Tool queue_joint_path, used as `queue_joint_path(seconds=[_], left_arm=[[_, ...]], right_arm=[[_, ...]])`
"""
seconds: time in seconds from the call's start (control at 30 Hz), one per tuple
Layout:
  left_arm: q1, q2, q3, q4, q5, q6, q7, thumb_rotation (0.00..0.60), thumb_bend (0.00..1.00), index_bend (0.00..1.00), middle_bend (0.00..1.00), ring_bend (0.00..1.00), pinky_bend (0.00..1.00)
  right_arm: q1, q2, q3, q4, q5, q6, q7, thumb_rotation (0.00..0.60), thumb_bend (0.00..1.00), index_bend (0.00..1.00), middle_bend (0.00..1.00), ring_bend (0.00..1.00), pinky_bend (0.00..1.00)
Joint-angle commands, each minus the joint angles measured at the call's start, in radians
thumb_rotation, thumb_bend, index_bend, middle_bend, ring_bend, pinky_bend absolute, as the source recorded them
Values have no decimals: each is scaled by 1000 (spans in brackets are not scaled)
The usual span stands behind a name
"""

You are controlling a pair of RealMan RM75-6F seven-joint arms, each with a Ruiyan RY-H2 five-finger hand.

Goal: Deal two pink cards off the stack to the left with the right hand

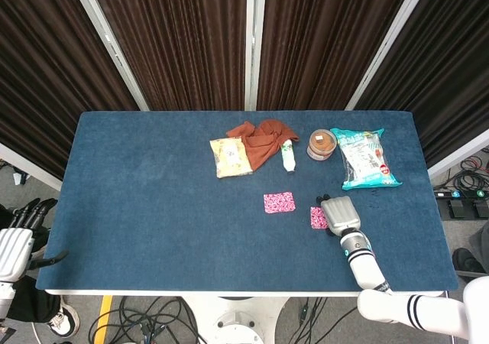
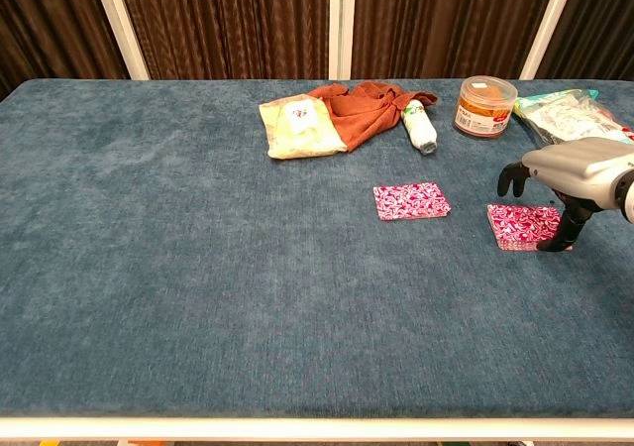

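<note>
Chest view is showing the pink stack (image 2: 525, 226) lying right of the dealt card (image 2: 410, 201) — thin, light, slippery, likely best slid off by its top face. The right hand (image 2: 567, 173) is down at its edge, fingers curled downward, holding nothing.

One dealt pink card (image 2: 411, 201), one stack (image 2: 523, 224), two hands, perhaps five other items

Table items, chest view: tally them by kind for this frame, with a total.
Pink cards: 2 groups, a dealt card lying alone and the stack under the right hand
Snack packets: 2, yellow packet and teal bag
Cloth: 1, orange cloth
Bottle: 1, small bottle on its side
Jar: 1, round jar
Total: 7
</note>
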Motion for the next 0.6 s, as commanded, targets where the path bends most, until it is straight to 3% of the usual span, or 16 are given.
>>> queue_joint_path(seconds=[0.03,0.6], left_arm=[[0,-1,0,3,-1,-1,-2,600,15,91,100,0,127],[-2,-4,2,10,0,-5,-14,600,16,91,101,0,127]], right_arm=[[-2,-9,0,8,5,6,-10,600,130,277,269,757,872],[-4,-35,9,18,18,20,-39,600,153,335,314,760,872]])
